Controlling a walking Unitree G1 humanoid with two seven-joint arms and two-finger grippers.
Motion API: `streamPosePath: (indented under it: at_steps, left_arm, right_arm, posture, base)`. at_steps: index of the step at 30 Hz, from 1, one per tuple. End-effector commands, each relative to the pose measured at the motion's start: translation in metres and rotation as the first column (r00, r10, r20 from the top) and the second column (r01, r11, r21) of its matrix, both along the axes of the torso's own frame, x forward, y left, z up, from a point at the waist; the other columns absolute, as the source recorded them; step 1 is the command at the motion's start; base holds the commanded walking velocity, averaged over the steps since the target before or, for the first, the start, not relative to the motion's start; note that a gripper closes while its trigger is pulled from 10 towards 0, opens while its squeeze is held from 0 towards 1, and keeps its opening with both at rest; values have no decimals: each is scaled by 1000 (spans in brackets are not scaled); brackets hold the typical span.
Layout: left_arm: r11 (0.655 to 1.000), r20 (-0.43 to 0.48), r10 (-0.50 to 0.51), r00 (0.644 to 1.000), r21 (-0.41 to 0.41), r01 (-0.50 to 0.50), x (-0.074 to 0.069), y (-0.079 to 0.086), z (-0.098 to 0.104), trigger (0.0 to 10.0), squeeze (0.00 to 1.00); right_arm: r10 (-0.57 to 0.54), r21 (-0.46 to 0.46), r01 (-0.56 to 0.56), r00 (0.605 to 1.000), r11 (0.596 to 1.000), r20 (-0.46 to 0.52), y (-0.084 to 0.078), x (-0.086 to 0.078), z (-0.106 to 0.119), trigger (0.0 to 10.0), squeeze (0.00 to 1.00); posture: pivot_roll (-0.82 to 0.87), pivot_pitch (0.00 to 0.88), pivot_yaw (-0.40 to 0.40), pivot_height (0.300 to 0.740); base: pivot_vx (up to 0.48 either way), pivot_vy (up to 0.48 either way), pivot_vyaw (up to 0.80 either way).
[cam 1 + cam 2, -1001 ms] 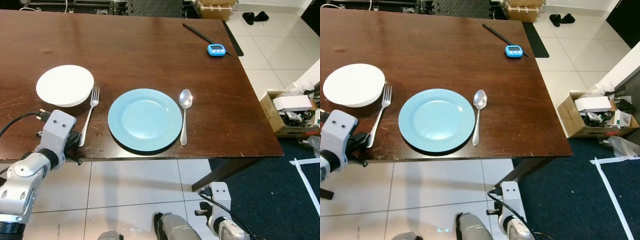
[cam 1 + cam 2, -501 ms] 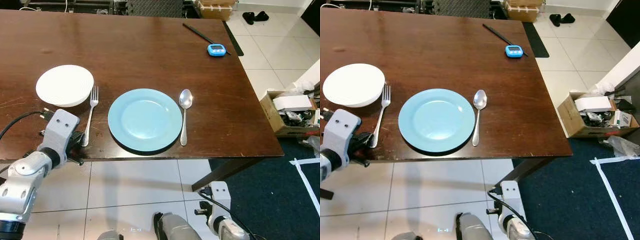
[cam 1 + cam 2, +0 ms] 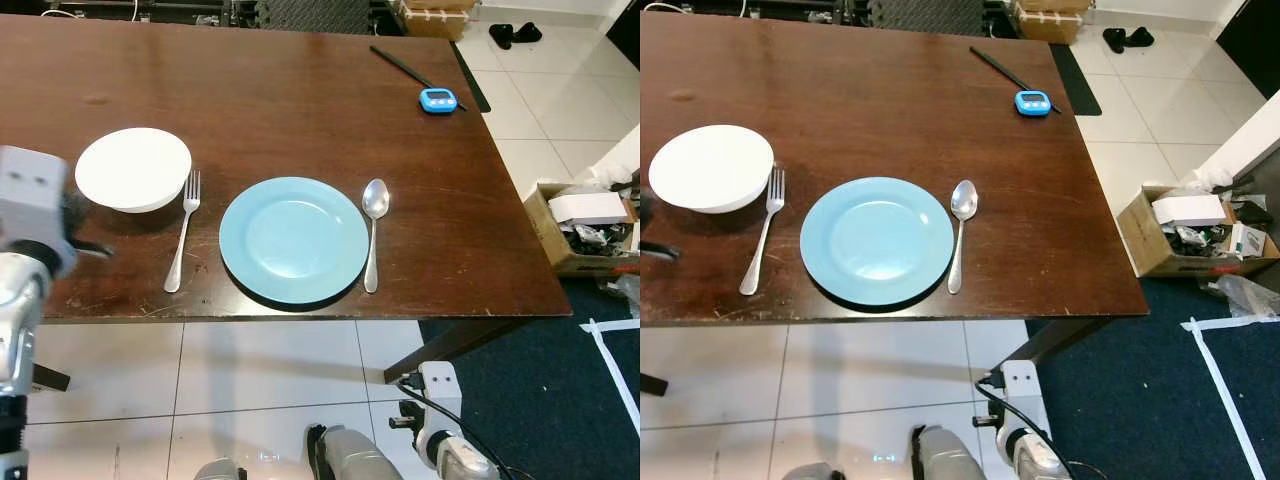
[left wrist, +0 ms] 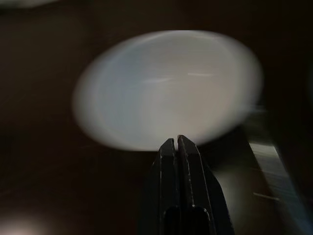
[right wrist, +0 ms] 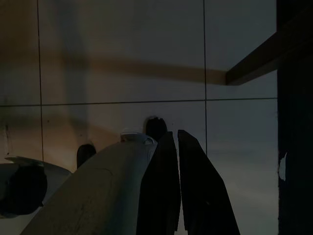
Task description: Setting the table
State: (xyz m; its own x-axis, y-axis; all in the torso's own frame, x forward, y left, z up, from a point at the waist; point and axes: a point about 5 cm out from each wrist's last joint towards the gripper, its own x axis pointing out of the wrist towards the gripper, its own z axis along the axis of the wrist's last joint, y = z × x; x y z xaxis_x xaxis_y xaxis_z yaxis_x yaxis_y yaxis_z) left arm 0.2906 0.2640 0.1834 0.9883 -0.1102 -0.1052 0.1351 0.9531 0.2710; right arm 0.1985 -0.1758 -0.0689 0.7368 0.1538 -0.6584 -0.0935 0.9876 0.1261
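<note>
**Inspector:** Begin at the left gripper (image 4: pixel 177 142).

**Assistant:** Its two black fingers (image 4: pixel 168 156) are pressed together with nothing between them. In the left wrist view they point at a blurred pale oval on dark wood. In the head views the left arm's wrist block (image 3: pixel 30 200) sits raised at the table's near left corner, just beside the white bowl (image 3: pixel 133 168).

**Inspector:** The right gripper (image 5: pixel 178 142)?

**Assistant:** It hangs idle below the table edge over pale floor tiles (image 5: pixel 122 54), fingers almost closed with a thin slit between them, and empty.

**Inspector:** The place setting, taken from the blue plate (image 3: pixel 294 239).

**Assistant:** The plate lies near the front edge of the brown wooden table (image 3: pixel 300 90). The fork (image 3: pixel 182 243) lies just left of it, tines pointing away from the robot, apart from the plate. The bowl stands left of the fork's tines. The spoon (image 3: pixel 374 232) lies just right of the plate, bowl end away from the robot.

**Inspector:** Beyond that?

**Assistant:** A small blue timer (image 3: pixel 438 99) and a black stick (image 3: pixel 405 66) lie far behind the plate, near the table's right edge. A cardboard box (image 3: pixel 585 225) stands on the floor, right of the table.
</note>
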Motion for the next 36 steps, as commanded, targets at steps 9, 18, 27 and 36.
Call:
streamPosePath:
  at_steps: [9,18,27,36]
  left_arm:
    - [872,267,-270,925,-339,352,-9,-49,32,0,0]
    - [665,0,-704,711,-353,658,-49,-71,6,0,0]
    - [557,-277,-830,484,-447,700,-74,-74,-18,0,0]
    - [578,-464,-805,370,-470,668,-89,-89,-57,0,0]
  right_arm:
    - [-13,-4,13,1000,1000,-24,-4,-8,-4,10000,0]
    - [-11,-1,11,1000,1000,-23,-3,-8,-4,10000,0]
    - [-12,-1,12,1000,1000,-28,-3,-9,-5,10000,0]
    - [-16,-4,15,999,1000,-31,-4,-8,-5,10000,0]
  posture:
    - [32,111,-33,740]
    - [39,102,-37,740]
    - [37,104,-38,740]
    - [29,110,-39,740]
  base:
    - [0,0,0]
    - [0,0,0]
    - [0,0,0]
    - [0,0,0]
